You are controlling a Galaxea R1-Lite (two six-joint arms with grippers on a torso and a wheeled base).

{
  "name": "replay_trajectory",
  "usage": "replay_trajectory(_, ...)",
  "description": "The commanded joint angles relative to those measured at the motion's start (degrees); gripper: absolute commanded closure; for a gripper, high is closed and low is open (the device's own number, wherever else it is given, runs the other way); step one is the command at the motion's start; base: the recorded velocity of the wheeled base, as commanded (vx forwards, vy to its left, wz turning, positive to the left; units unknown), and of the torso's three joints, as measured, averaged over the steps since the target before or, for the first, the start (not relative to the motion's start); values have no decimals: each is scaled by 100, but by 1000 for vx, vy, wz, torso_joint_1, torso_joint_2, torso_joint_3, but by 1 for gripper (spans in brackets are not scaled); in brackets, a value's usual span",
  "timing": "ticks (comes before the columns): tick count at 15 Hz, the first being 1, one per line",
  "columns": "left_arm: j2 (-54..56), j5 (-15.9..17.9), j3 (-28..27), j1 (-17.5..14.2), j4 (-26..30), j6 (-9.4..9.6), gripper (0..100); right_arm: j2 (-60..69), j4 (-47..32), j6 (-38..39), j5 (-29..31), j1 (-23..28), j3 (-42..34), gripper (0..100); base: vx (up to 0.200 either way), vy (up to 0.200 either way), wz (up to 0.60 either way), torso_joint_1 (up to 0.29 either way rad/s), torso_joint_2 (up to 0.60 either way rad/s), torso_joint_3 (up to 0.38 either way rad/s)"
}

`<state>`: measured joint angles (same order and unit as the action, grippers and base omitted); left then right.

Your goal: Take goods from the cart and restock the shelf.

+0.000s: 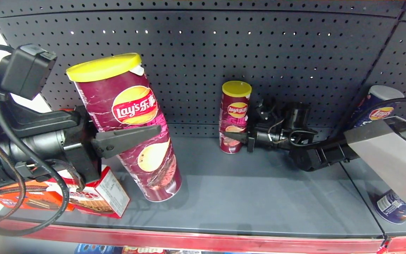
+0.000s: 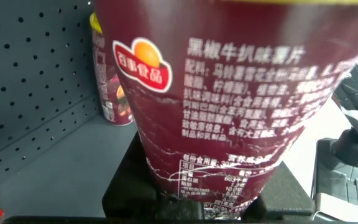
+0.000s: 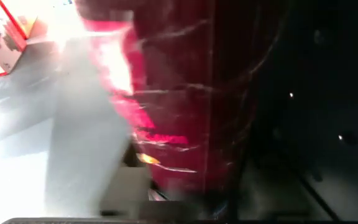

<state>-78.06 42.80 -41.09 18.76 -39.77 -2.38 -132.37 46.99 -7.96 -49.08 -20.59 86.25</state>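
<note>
**Head view.**
- Item one: a tall maroon cardboard canister (image 1: 125,106) with a yellow plastic lid. It is tilted, the lid leaning to the left and the base down at the grey metal shelf deck (image 1: 259,197). The left gripper (image 1: 129,138) is clamped round its middle.
- Item two: a second maroon canister (image 1: 234,116), also yellow-lidded, upright against the dark perforated back panel (image 1: 224,46). The right gripper (image 1: 236,137) sits at its lower half.
- A red-and-white cardboard box (image 1: 100,197) lies just beside item one's base.

**Left wrist view.** The tall maroon cardboard canister (image 2: 229,93) is held fast between the jaws, with the second maroon canister (image 2: 110,87) beyond it.

**Right wrist view.** The second maroon canister (image 3: 185,93) is close and blurred. We can't say surely whether the jaws are closed on it.

**Risks.** If let go at this tilt, item one would likely topple onto the box or roll toward the red front lip (image 1: 189,241). If the right gripper backs out crookedly, it may knock item two over.
</note>
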Motion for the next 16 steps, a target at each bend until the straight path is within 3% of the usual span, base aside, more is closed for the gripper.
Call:
replay_trajectory(1,-8,0,40,-4,-5,0,100,132,3,-4,-58,-15,-99,100,0,0,0,0,0,0)
replay_trajectory(7,36,9,58,-83,-5,0,100,1152,99,14,232,-129,-961,100,0,0,0,0,0,0)
replay_trajectory(12,45,9,102,-83,-5,0,100,2611,1295,102,865,-639,-3518,100,0,0,0,0,0,0)
replay_trajectory(16,54,0,93,-74,-5,0,100,3243,2279,216,1155,-1105,-5004,100,0,0,0,0,0,0)
